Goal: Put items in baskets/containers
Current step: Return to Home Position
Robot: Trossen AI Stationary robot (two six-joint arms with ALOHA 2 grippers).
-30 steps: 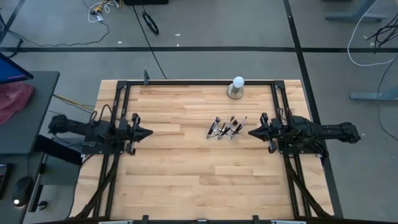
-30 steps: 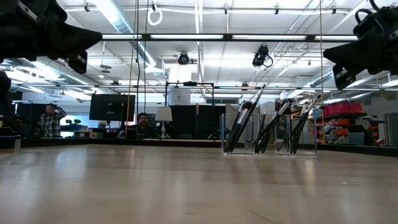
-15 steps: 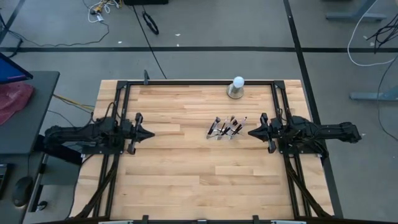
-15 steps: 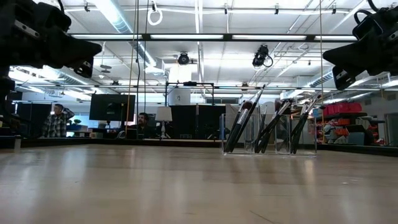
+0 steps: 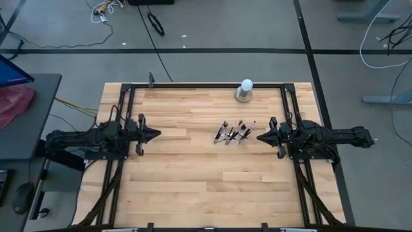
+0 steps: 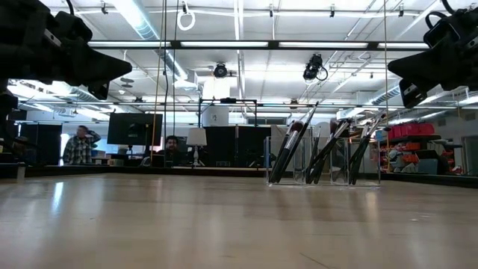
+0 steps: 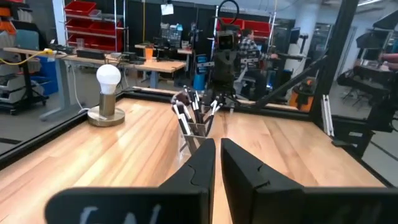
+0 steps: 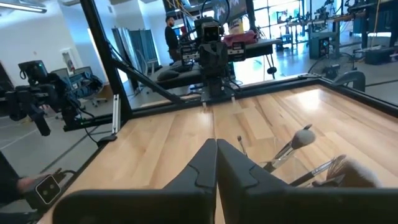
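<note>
Makeup brushes (image 5: 232,133) leaning inside clear holder (image 6: 296,175) right of centre on wooden table (image 5: 193,174), right gripper (image 5: 259,136) pressed together nearby, left gripper (image 5: 157,135) pressed together, well apart.

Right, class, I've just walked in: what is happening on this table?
Nothing is being handled. The makeup brushes stand leaning in the clear holder on the wooden table. The left end effector and right end effector hang shut and empty above the table's opposite sides, tips pointing toward each other.
</note>
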